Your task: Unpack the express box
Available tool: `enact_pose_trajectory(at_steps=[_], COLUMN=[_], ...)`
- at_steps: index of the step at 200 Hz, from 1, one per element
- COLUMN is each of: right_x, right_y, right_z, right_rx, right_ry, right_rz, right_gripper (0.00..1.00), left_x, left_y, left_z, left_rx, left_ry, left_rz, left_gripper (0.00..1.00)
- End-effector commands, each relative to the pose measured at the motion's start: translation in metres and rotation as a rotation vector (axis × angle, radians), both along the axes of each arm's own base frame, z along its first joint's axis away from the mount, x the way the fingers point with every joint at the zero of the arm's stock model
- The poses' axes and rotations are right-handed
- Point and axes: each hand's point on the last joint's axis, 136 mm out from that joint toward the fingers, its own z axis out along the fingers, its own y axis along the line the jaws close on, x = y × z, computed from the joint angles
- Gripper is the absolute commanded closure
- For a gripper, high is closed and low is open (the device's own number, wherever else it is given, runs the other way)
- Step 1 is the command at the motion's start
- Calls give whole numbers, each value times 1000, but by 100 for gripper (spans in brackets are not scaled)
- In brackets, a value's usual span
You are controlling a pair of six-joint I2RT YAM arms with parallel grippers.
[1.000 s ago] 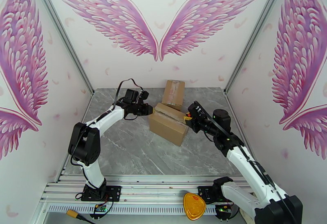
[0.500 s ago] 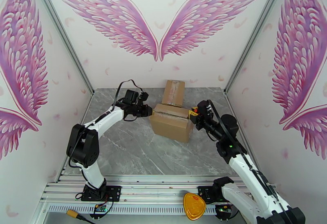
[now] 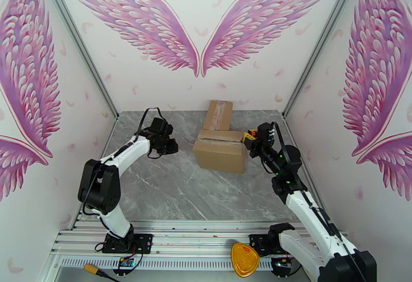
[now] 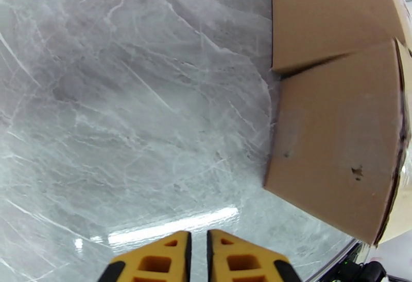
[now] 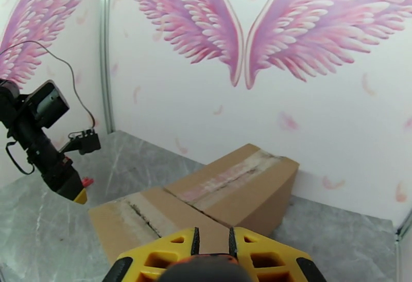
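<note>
Two taped brown cardboard boxes stand at the back of the grey marble table. The nearer express box (image 3: 219,150) lies square to me, its tape seam (image 5: 141,210) on top. The second box (image 3: 218,115) lies behind it, touching it. My left gripper (image 3: 173,147) hovers left of the nearer box, clear of it, fingers shut with nothing between them. In the left wrist view the shut fingertips (image 4: 198,235) point at bare table, with the nearer box (image 4: 335,144) to the right. My right gripper (image 3: 249,137) sits at the box's top right corner, its fingers (image 5: 165,249) a little apart, holding a dark and orange-red tool.
A yellow-orange object (image 3: 244,260) lies on the front rail between the arm bases. Winged walls and metal corner posts (image 3: 305,62) close in the table on three sides. Bare marble (image 3: 170,190) stretches in front of the boxes.
The nearer box has swung from skewed to square. My left gripper pulled back left off the box. My right gripper moved right and back to the box's top right corner.
</note>
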Motion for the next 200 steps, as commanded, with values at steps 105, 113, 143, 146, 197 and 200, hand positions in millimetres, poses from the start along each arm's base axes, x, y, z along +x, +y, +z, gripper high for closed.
enact_pose_trajectory(at_steps=[105, 113, 143, 146, 197, 200], right_x=[6, 6, 8, 9, 11, 11], right_y=[79, 74, 34, 28, -62, -67], right_z=[20, 27, 47, 47, 10, 4], right_rx=[60, 64, 102, 105, 99, 90], right_ry=[10, -12, -54, -50, 85, 106], right_rz=[261, 229, -5, -38, -480, -511], right_gripper=[100, 100, 100, 100, 100, 100], left_x=[30, 35, 51, 52, 54, 54], left_y=[-55, -65, -80, -82, -91, -91], left_z=[152, 146, 119, 116, 72, 70], left_rx=[5, 10, -6, -15, -97, -99], left_ry=[-438, -429, -367, -359, -242, -236], left_rz=[-211, -234, -247, -247, -231, -229], left_gripper=[30, 30, 27, 27, 24, 24])
